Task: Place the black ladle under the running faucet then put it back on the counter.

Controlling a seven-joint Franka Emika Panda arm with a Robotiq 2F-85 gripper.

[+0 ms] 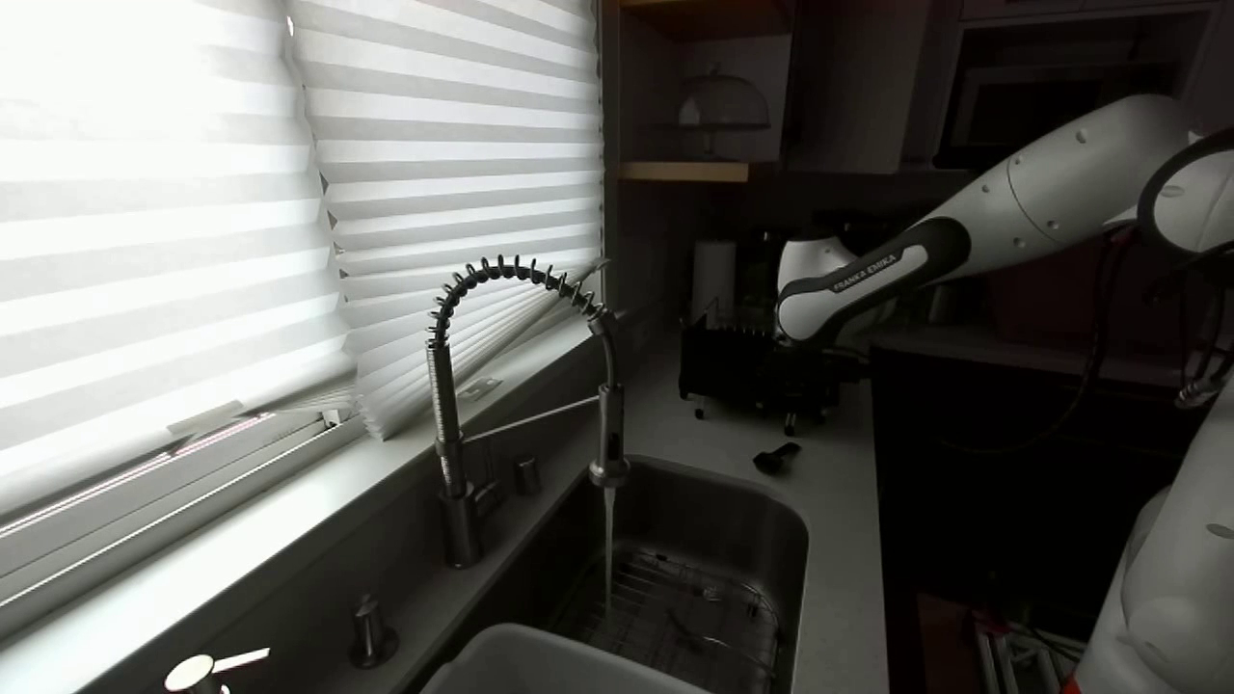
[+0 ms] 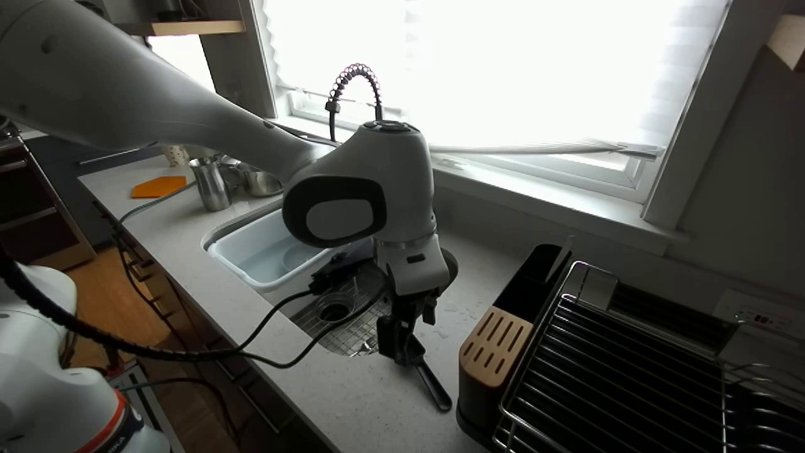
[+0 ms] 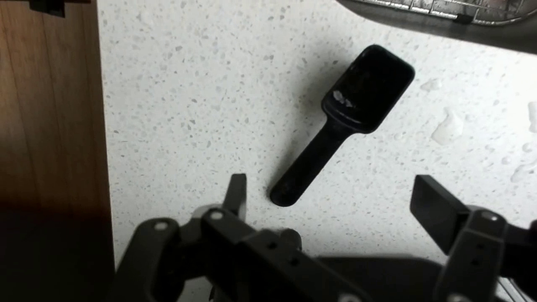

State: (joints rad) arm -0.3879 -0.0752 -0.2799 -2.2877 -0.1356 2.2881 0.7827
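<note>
My jaws stand wide apart above tabletop. Black ladle lies on it, in from outer edge, near rounded corner of sink, bowl end toward sink, handle pointing away. Water runs from faucet.

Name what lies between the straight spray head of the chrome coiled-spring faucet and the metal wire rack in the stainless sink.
A thin stream of water falls from the spray head towards the wire rack, as an exterior view shows.
</note>
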